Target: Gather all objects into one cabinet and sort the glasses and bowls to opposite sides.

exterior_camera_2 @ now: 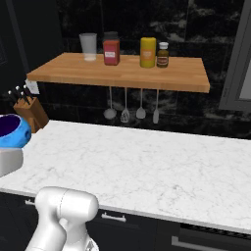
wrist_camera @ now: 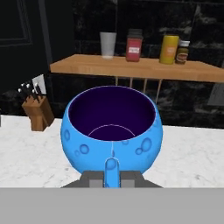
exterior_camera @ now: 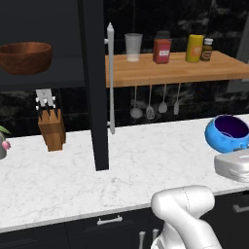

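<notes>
My gripper (wrist_camera: 112, 176) is shut on the handle of the small blue bowl (wrist_camera: 112, 131), which has a dark purple inside. The bowl (exterior_camera: 227, 133) hangs upright over the right part of the marble counter and also shows at the left edge of the right base view (exterior_camera_2: 12, 131). The big brown wooden bowl (exterior_camera: 24, 57) sits on the shelf of the black cabinet (exterior_camera: 44, 80) at the left. That cabinet's door (exterior_camera: 96, 97) stands open, edge-on, with its silvery bar handle (exterior_camera: 111, 78). The clear tumbler (exterior_camera: 133, 47) stands on the light wooden shelf (exterior_camera: 170, 70).
A red jar (exterior_camera: 162, 50), a yellow jar (exterior_camera: 194, 48) and a small brown bottle (exterior_camera: 207, 49) stand on the wooden shelf, with utensils (exterior_camera: 150, 104) hanging below. A knife block (exterior_camera: 51, 127) and a tulip vase (exterior_camera: 2, 143) stand on the marble counter (exterior_camera: 146, 160) at the left.
</notes>
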### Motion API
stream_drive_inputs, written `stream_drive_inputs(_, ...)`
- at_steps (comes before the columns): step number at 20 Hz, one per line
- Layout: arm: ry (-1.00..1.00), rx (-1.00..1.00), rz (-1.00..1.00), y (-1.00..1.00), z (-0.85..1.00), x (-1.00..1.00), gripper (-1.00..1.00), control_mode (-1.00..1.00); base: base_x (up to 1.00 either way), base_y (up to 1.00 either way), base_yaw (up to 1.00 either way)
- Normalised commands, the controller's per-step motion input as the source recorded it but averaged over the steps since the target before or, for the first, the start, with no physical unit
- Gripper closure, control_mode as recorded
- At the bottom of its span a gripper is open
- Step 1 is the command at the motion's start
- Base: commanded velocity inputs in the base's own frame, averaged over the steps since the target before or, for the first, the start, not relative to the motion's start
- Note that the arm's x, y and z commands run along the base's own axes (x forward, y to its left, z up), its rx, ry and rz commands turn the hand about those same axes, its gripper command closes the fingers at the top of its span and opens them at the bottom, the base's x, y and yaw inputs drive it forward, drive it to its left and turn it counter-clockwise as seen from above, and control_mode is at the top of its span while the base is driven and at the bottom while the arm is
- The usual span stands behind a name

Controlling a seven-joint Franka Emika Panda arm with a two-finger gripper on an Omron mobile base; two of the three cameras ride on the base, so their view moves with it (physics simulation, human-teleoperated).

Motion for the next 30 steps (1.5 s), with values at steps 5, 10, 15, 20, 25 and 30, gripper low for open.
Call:
stream_drive_inputs(5,0.04,0.01,0.00,-0.01,0.00,-0.68,1.00,-1.00,0.00,0.00,0.00)
stream_drive_inputs(10,0.03,0.00,0.00,0.00,0.00,-0.48,1.00,-1.00,0.00,0.00,0.00)
stream_drive_inputs(15,0.05,0.00,0.00,0.00,0.00,-0.39,1.00,-1.00,0.00,0.00,0.00)
stream_drive_inputs(20,0.02,0.00,0.00,0.00,0.00,-0.16,1.00,1.00,-0.26,0.00,0.00)
stream_drive_inputs(25,0.00,0.00,0.00,0.00,0.00,0.00,1.00,1.00,-0.49,0.00,0.00)
stream_drive_inputs(30,0.00,0.00,0.00,0.00,0.00,0.00,1.00,1.00,-0.55,0.19,0.00)
